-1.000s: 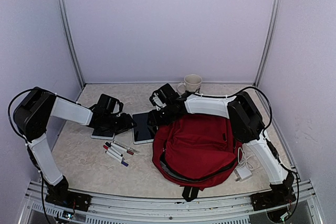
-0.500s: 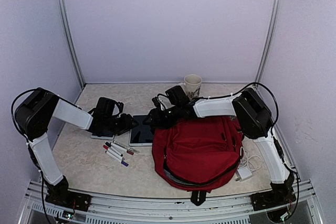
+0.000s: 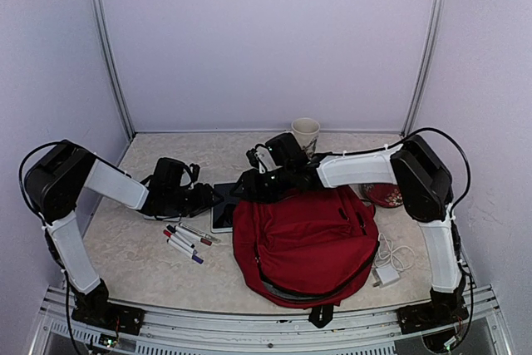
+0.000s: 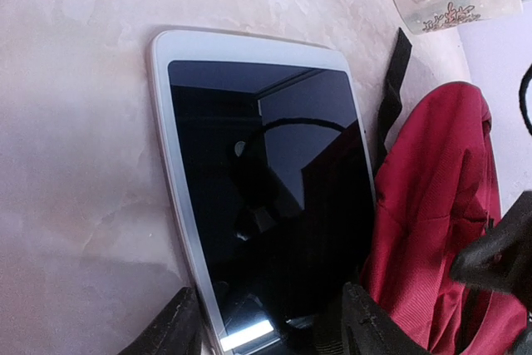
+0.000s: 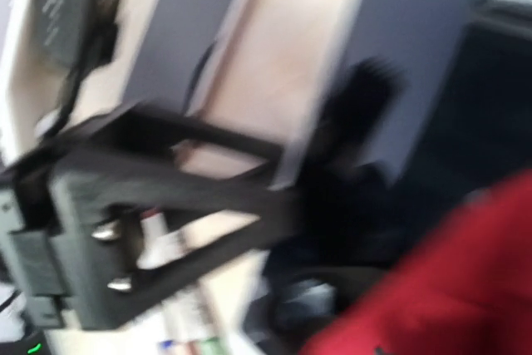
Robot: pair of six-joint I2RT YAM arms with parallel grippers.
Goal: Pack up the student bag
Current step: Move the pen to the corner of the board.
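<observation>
Left fingers [image 4: 184,326]: parted above the tablet [image 4: 266,205]
Right fingers [image 3: 248,187]: at the student bag's [image 3: 303,239] top, grip unclear
The student bag: dark red, lying flat

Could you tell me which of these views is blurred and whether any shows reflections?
Right wrist view: heavily motion-blurred, the student bag only a red smear. Left wrist view: sharp, the tablet screen mirroring dark shapes. Top external view: evenly lit and clear.

Left arm [image 3: 112,184] and right arm [image 3: 357,170] reach low, inward.
</observation>
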